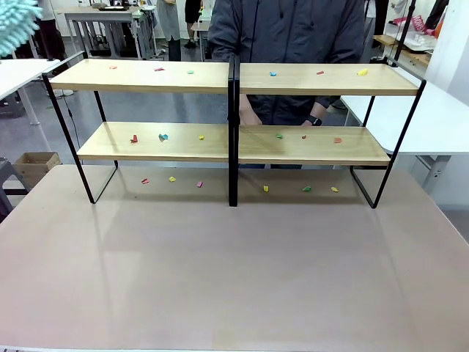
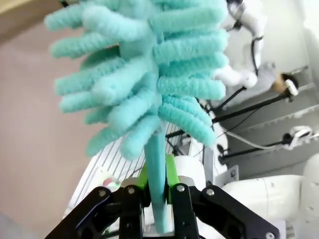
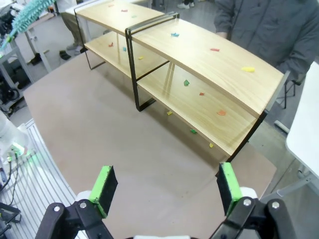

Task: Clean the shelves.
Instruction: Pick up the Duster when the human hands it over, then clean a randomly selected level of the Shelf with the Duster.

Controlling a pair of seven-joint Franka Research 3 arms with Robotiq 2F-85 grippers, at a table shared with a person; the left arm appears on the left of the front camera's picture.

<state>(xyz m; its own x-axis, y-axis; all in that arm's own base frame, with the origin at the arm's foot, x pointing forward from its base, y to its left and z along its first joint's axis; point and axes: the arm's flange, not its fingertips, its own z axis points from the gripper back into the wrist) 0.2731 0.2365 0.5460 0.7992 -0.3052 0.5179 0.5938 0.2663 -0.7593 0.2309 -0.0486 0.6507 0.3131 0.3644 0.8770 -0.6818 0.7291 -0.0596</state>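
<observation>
The shelves [image 1: 146, 77] stand across the far half of the table, two light wooden tiers on a black frame with a central post [image 1: 232, 132]. Small coloured scraps [image 1: 163, 137] lie scattered on both tiers and on the table under them. My left gripper [image 2: 157, 181] is shut on the handle of a teal fluffy duster [image 2: 144, 74], whose head shows at the top left corner of the front view [image 1: 16, 22]. My right gripper [image 3: 167, 186] is open and holds nothing, hanging high above the table in front of the shelves [image 3: 199, 57], toward their right end.
A person in a dark jacket [image 1: 293, 29] stands behind the shelves, hands near the lower tier. The brownish table [image 1: 220, 264] stretches bare in front of the shelves. White tables flank it on the left [image 1: 18, 73] and right [image 1: 447, 121]. A cardboard box [image 1: 37, 165] sits on the floor.
</observation>
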